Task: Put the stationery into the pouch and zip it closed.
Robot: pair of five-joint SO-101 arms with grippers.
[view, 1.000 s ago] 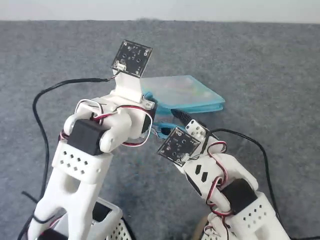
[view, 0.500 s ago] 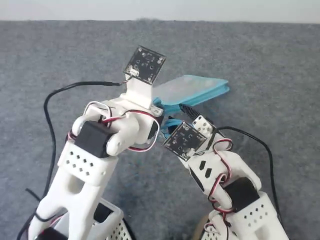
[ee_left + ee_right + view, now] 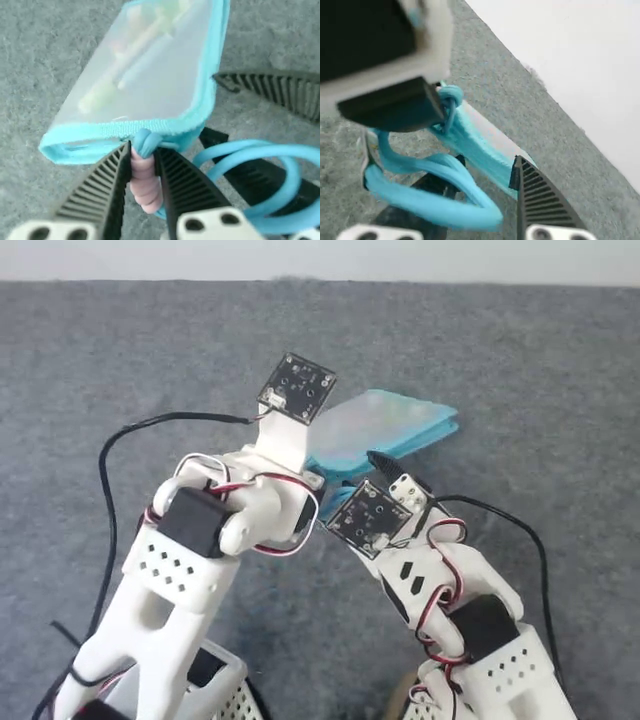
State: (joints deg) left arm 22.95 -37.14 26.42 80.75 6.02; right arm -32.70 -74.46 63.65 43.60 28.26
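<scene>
The pouch is translucent with light-blue trim, and pens and other stationery show dimly inside it. My left gripper is shut on the pink zip pull at the pouch's near corner. In the high view the pouch hangs tilted off the carpet just beyond the left wrist. A light-blue loop strap from that corner lies across one finger of my right gripper, which stands open right beside the left one. The right gripper's other finger sits apart, next to the pouch's long edge.
Grey carpet covers the table, with free room all around the pouch. A white wall runs along the far edge. Black cables trail from both arms near their bases.
The left arm has come down a little with the zip pull, the pouch still tilted. The right gripper has moved a little to the right.
</scene>
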